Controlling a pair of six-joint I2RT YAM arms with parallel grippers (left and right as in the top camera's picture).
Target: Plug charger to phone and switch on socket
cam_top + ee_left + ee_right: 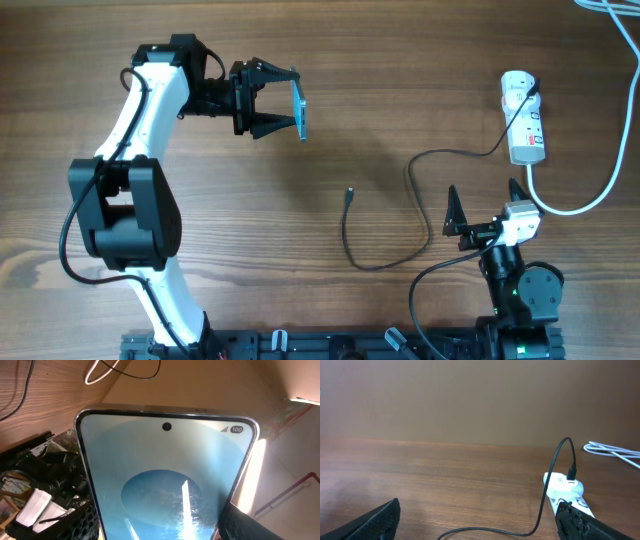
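the left gripper (288, 99) pinches the phone (301, 108) by its edges, tilted on edge over the table (400, 60) (screen lit). the right gripper (484, 200) sits spread and empty near the socket (523, 118); the charger (410, 178) is plugged in there, its tip loose mid-table.

Left gripper (290, 100) reaches out level, fingers clamped on the phone (300, 108) — right gripper (485, 203) sits by its base, jaws spread wide.

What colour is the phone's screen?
Pale blue with a darker blue middle. The phone shows best in the left wrist view.
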